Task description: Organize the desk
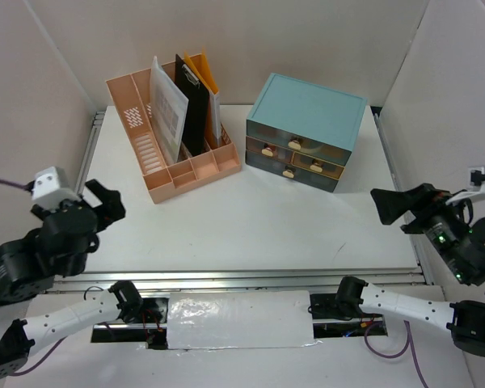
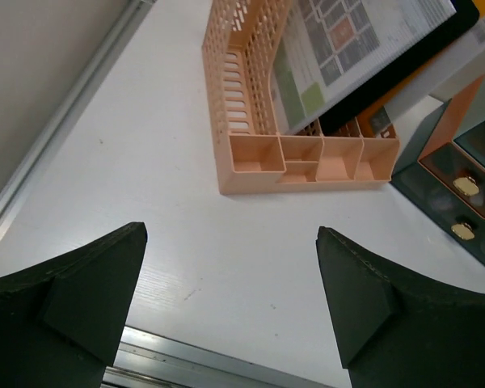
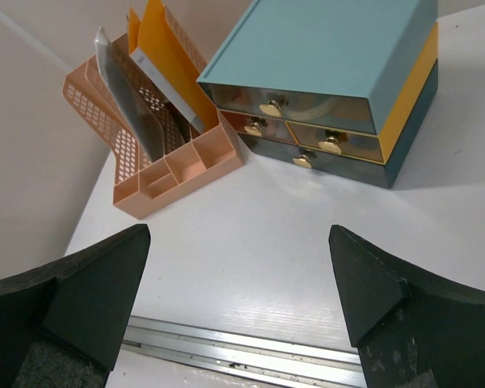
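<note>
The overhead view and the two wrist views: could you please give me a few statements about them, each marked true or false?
1. The left gripper is open and holds nothing. True.
2. In the overhead view the file organizer stands to the right of the drawer cabinet. False: it stands to the left of it.
3. The drawers of the cabinet all look shut. True.
4. The clipboard lies flat on the desk. False: it stands upright in the file organizer.
5. The right gripper is shut. False: its jaws stand wide apart, with nothing between them.
</note>
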